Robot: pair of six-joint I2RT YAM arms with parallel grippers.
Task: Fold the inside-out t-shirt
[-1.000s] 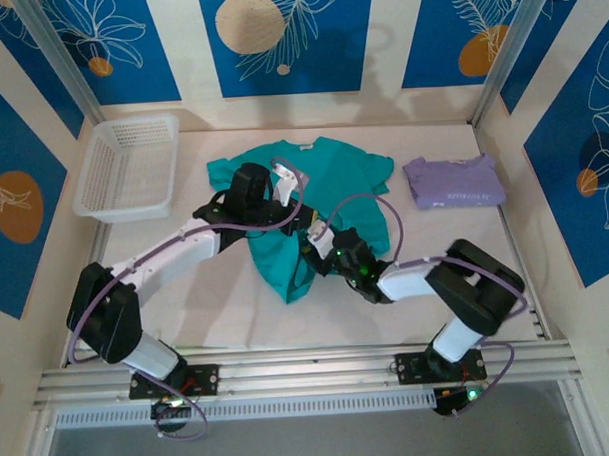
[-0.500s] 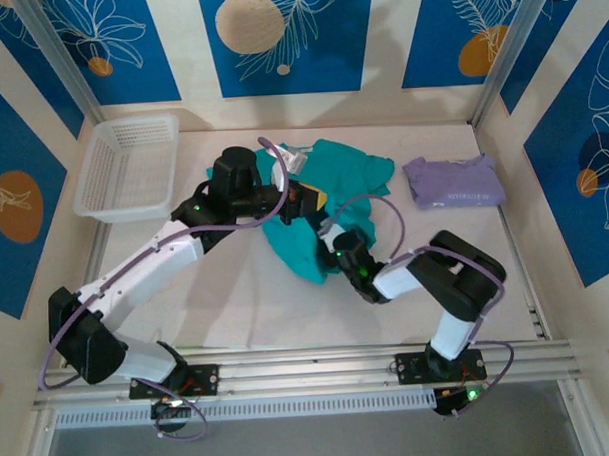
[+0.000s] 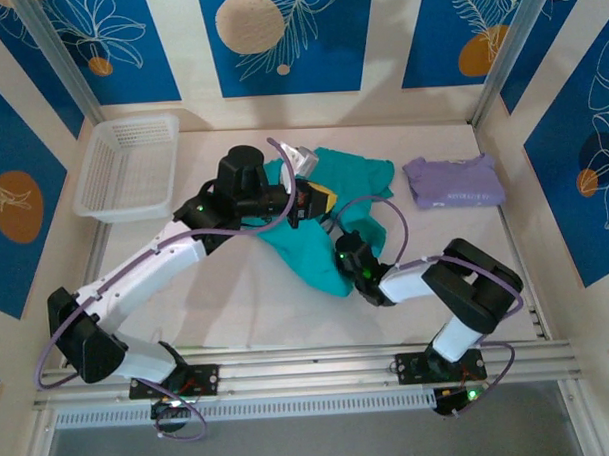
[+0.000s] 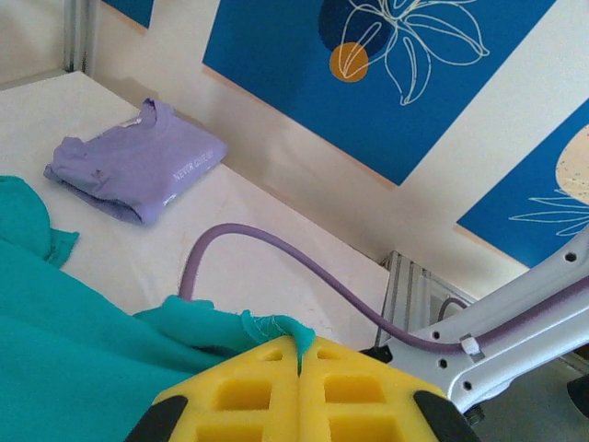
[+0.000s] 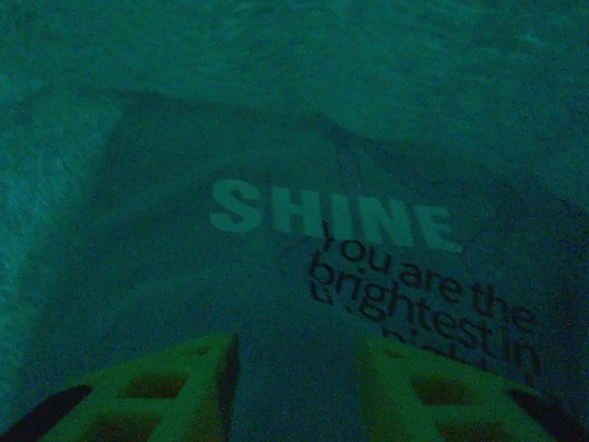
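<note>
Grips an edge of the inside-out t-shirt [image 3: 355,174] in closed left end effector [image 3: 312,200], mid-frame. Points right end effector [image 5: 296,373], parted, at printed cloth near lower end. Stretches diagonally across counter [image 3: 237,300], upper right to lower centre.

Open tabletop [image 3: 252,310] lies at the lower centre of the overhead view. A white basket [image 3: 127,166] blocks the upper left, a folded lavender shirt [image 3: 453,181] the upper right. The bunched teal t-shirt [image 3: 358,171], left arm [image 3: 155,258] and right arm [image 3: 416,279] crowd the middle.
</note>
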